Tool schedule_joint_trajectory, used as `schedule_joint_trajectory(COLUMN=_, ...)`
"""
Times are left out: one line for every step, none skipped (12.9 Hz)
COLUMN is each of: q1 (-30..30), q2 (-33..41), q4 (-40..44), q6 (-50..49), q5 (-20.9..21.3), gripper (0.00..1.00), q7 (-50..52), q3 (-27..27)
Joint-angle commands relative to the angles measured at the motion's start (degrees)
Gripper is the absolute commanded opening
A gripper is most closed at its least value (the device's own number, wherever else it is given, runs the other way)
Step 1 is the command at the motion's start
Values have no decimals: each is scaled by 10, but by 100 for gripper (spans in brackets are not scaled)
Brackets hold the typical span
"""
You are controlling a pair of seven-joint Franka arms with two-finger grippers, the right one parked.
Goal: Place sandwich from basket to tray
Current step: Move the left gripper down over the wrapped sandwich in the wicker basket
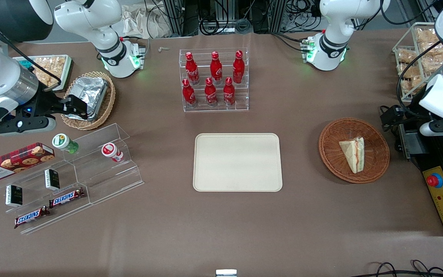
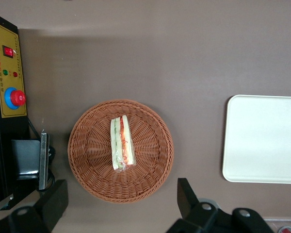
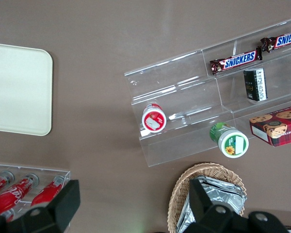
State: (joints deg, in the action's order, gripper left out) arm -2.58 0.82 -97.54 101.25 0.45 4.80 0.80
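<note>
- Front view showed the sandwich (image 1: 353, 154) lying in the reddish woven basket (image 1: 333, 135), toward the working arm's end of the surface (image 1: 167, 231), with the cream tray (image 1: 238, 162) bare and well apart from it, near the middle.
- Left wrist view looked straight down on the basket (image 2: 89, 145); the sandwich (image 2: 122, 142) lay on its side near the middle, its red and green filling edge facing up.
- The claw (image 2: 121, 208) hung above the basket's rim, fingers (image 2: 186, 196) spread wide and holding nothing, not yet over the bread.
- The step in hand looked like the approach, so nothing of the move to the tray (image 2: 262, 138) was done yet.
- To do it well, the claw should centre over the wedge, turn so its fingers close across the two bread faces rather than along the length, then descend without touching the wicker.
- The bread would likely squash, so a light squeeze near the thicker middle seemed safest; a hard pinch could press out the filling.
</note>
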Motion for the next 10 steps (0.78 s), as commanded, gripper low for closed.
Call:
schedule_joint_trajectory(q1=11, q2=-23, q4=35, q6=-32, q5=-20, gripper=100, q7=4, q3=-1)
schedule_joint_trajectory(q1=12, q2=-23, q4=35, q6=-33, q5=-22, gripper=100, q7=4, q3=-2)
schedule_joint_trajectory(q1=12, q2=-24, q4=34, q6=-33, q5=-21, gripper=100, q7=4, q3=-2)
schedule_joint_trajectory(q1=10, q2=-38, q4=32, q6=-36, q5=-21, gripper=100, q7=17, q3=-1)
schedule_joint_trajectory(q1=11, q2=-36, q4=12, q6=-37, q5=-22, gripper=100, q7=21, q3=-1)
schedule_joint_trajectory(q1=10, q2=-34, q4=-6, q6=-28, q5=-23, gripper=100, q7=23, q3=-1)
schedule_joint_trajectory(q1=10, q2=-29, q4=-28, q6=-15, q5=-21, gripper=100, q7=25, q3=-1)
schedule_joint_trajectory(q1=10, q2=-19, q4=-60, q6=11, q5=-20, gripper=100, q7=35, q3=-1)
schedule_joint_trajectory(q1=11, q2=-10, q4=-96, q6=38, q5=-18, gripper=100, q7=61, q3=-2)
schedule_joint_trajectory(q1=11, q2=0, q4=-132, q6=74, q5=-13, gripper=100, q7=67, q3=-2)
